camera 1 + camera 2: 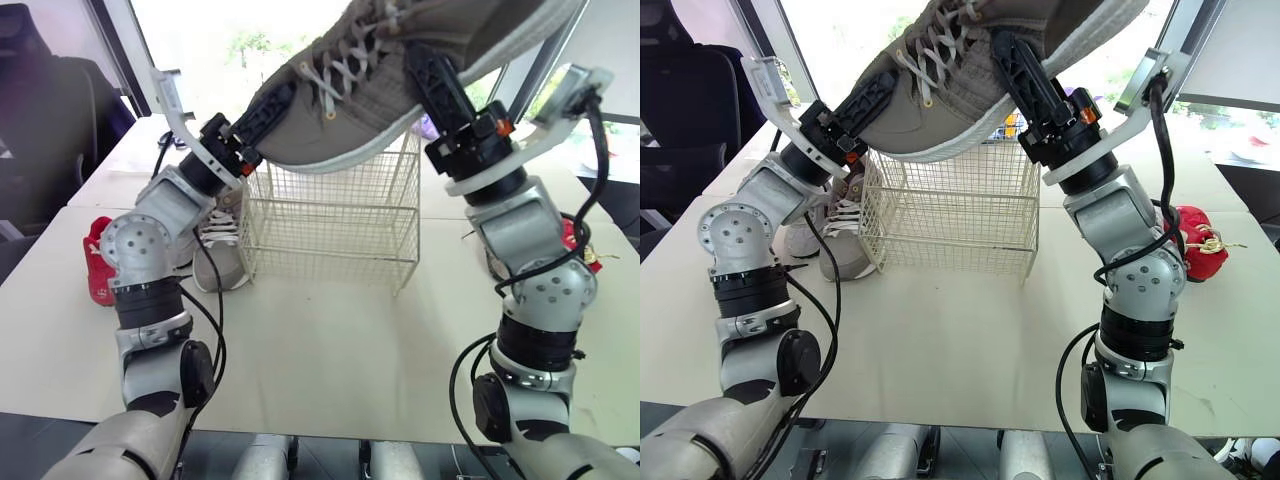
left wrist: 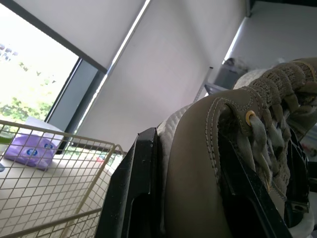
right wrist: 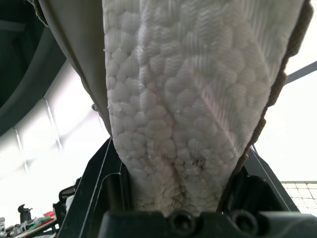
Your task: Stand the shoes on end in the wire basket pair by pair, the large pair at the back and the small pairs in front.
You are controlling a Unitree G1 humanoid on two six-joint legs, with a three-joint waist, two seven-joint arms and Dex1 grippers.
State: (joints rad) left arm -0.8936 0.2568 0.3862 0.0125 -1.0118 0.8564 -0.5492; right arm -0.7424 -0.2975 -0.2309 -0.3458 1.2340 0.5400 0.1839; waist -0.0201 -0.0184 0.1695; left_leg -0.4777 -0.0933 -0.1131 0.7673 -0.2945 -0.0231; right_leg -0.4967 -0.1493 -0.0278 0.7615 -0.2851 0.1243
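Seemingly, left gripper [image 1: 263, 114] and right gripper [image 1: 433, 78] clamp shoe [image 1: 365, 105].

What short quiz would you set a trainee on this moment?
1. Of the left claw and the right claw, which grips the large grey shoe raised above the wire basket? A: left only. B: right only. C: both.
2. True or false: a shoe already stands inside the wire basket.
3. Fill in: the other grey shoe sits on the table on the basket's ___ side, by the robot's own sides.

Key: 1 C; 2 false; 3 left.
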